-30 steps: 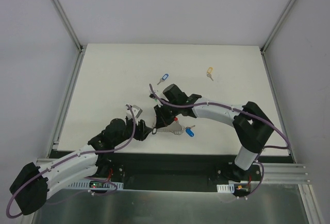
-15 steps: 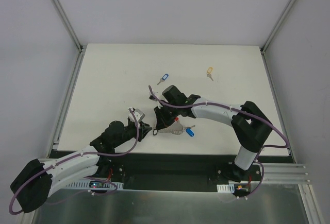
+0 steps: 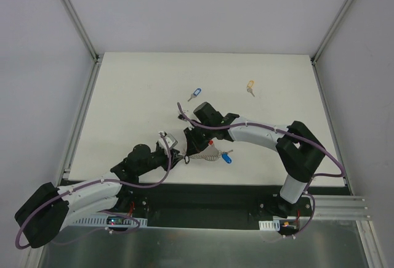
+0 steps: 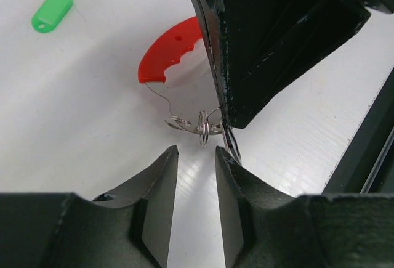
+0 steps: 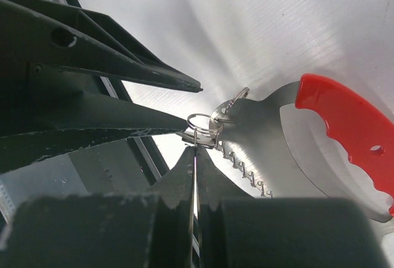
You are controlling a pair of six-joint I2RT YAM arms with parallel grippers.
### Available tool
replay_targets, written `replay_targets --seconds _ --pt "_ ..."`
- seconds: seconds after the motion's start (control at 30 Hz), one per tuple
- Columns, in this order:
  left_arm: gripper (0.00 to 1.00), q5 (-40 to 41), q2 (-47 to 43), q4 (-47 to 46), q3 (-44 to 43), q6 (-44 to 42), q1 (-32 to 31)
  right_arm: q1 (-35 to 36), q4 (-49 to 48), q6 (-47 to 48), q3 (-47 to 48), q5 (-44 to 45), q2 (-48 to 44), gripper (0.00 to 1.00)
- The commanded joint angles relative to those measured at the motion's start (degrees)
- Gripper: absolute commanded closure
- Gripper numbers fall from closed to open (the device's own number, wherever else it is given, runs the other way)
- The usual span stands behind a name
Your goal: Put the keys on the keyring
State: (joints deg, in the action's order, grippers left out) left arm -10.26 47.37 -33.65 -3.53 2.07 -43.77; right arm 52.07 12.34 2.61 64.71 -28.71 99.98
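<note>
1. My right pincer (image 5: 194, 152) was clamped tight on a thin silver key (image 4: 231, 146), seen edge-on. Its tag was hidden, so I could not tell the colour.
2. A small split ring (image 5: 198, 122) sat just past my right fingertips, at the head of that key. It was linked to the keyring.
3. The keyring (image 5: 246, 138) was held up off the white table (image 3: 123, 95) at its near end, just ahead of my right pincer. Its grey metal plate with small rings was the nearer half, and its red band (image 5: 345, 117) lay beyond, to the right.
4. My left pincer (image 4: 196, 152) was only narrowly parted and held nothing; bare table showed through the gap. Its tips pointed at the split ring, just short of it.
5. The two pincers met nose to nose, my right one directly ahead of my left.
6. A green-tagged key (image 4: 52, 10) lay ahead and far to the left of my left pincer, past the red band.
7. A blue-tagged key (image 3: 226, 156) lay just beside the keyring, on the side away from my left pincer.
8. A second blue-tagged key (image 3: 196, 93) and a yellow-tagged key (image 3: 250, 87) lay farther out, well apart from both pincers.
</note>
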Motion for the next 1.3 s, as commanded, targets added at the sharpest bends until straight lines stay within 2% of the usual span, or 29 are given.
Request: replay_targets --seconds 0.0,0.27,0.7,0.93,1.0,1.17,1.23,1.27 --pt "0.68 -2.57 1.4 -2.47 -1.65 -1.54 0.26 0.48 -0.12 0.82 2.18 -0.38 -1.99 0.99" --pt "0.65 -1.61 2.63 -5.1 -1.83 -3.38 0.18 0.75 -0.03 0.64 2.44 -0.56 -1.99 0.99" --pt "0.67 -1.07 7.38 -9.76 -2.89 -5.32 0.26 1.27 0.32 0.64 2.53 -0.65 -2.51 0.99" --pt "0.76 -3.09 8.35 -11.35 -3.33 -6.46 0.26 1.28 0.75 0.73 2.53 -0.65 -2.43 0.99" --pt "0.81 -3.8 8.61 -11.61 -3.59 -6.64 0.17 1.28 0.93 0.82 2.53 -0.56 -2.43 0.99" --pt "0.85 -6.17 8.7 -11.88 -4.2 -7.08 0.26 1.45 1.55 0.9 2.62 -0.56 -2.34 0.99" --pt "0.98 -6.79 8.61 -11.88 -4.29 -7.16 0.18 1.36 1.63 0.82 2.62 -0.3 -2.34 0.99" --pt "1.0 -7.14 8.52 -11.88 -4.38 -7.42 0.26 1.36 1.72 0.82 2.62 -0.03 -2.34 0.99"
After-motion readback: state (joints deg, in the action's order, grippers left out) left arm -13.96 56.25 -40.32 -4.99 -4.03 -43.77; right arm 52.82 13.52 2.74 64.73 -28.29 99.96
